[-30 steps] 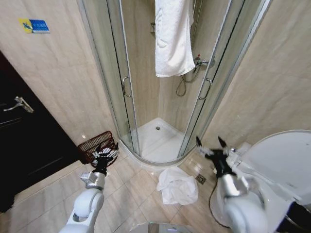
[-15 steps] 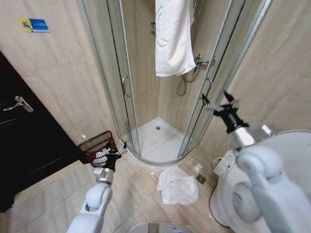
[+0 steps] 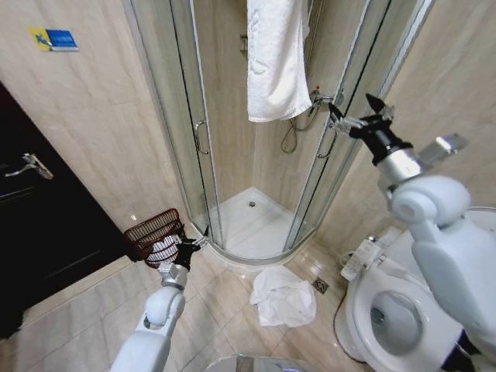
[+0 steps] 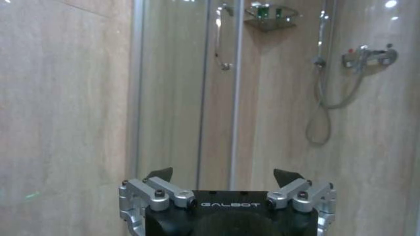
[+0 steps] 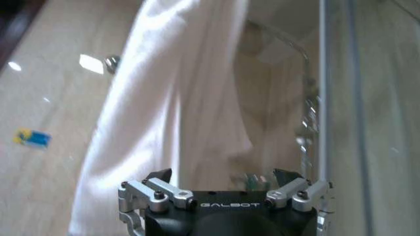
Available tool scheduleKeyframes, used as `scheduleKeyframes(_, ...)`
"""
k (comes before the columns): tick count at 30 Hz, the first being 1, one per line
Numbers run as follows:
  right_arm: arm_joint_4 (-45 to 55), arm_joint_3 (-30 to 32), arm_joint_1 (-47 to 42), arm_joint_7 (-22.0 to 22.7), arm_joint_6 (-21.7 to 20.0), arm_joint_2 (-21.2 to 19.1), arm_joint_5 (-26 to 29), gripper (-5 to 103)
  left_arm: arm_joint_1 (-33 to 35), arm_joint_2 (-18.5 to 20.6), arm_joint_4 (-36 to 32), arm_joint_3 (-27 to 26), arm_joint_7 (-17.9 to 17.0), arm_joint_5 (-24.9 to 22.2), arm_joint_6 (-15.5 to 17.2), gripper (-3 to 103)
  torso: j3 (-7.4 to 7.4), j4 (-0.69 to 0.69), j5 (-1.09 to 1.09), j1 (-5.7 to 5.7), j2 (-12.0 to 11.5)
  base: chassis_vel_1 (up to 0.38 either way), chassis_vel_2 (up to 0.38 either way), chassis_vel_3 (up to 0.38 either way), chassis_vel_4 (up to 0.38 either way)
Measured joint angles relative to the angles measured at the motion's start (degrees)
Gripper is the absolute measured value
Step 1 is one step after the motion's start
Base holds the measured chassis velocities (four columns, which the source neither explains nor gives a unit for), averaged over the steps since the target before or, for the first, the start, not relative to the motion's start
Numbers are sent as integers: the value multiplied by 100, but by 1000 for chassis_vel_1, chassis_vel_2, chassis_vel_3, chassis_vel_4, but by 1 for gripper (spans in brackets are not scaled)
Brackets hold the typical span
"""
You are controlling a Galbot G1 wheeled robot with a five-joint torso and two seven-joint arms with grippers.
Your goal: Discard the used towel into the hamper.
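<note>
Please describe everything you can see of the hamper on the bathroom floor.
The hamper is a small, dark red-brown wire basket with thin bars and a rounded front. It stands on the tiled floor, against the beige wall and between the dark door and the shower's glass panel. Something white lies inside it. The left gripper hovers by its front rim with fingers open; contact cannot be judged.

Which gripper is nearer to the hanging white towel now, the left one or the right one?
The right. The right gripper is raised beside the hanging white towel, open, apart from it. The left gripper is low by the hamper.
</note>
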Motion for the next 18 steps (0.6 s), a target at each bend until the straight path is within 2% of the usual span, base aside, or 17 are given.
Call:
scheduleKeyframes(4, -392, -783, 1226, 176, -73, 257, 111, 100, -22, -23, 1, -115, -51, 2, 1, 100, -3, 0, -3, -2, -2, 0, 0, 0, 0)
scheduleKeyframes(5, -392, -783, 1226, 176, -73, 257, 111, 100, -22, -23, 1, -115, -51, 2, 1, 100, -3, 0, -3, -2, -2, 0, 0, 0, 0)
scheduleKeyframes(8, -929, -1416, 2280, 425, -191, 697, 151, 100, -41, -41, 20, -158, -55, 12, 9, 100, -2, 0, 0, -2, -5, 0, 0, 0, 0)
scheduleKeyframes(9, -929, -1416, 2280, 425, -191, 697, 151, 100, -41, -41, 20, -158, -55, 12, 9, 100, -2, 0, 0, -2, -5, 0, 0, 0, 0)
scheduleKeyframes(13, -1598, -1983, 3408, 657, -325, 1362, 179, 100, 15, -85, 57, -171, -46, 47, -26, 100, -4, 1, -4, -3, -6, 0, 0, 0, 0)
scheduleKeyframes(15, -1657, -2020, 3481, 670, -327, 1422, 182, 100, 20, -92, 58, -173, -45, 49, -32, 100, -4, 2, -3, -3, -6, 0, 0, 0, 0)
scheduleKeyframes(18, -2060, -2220, 3959, 819, -316, 1874, 183, 100, 11, -136, 142, -172, -34, 73, -52, 100, -5, 2, -3, -4, -7, 0, 0, 0, 0)
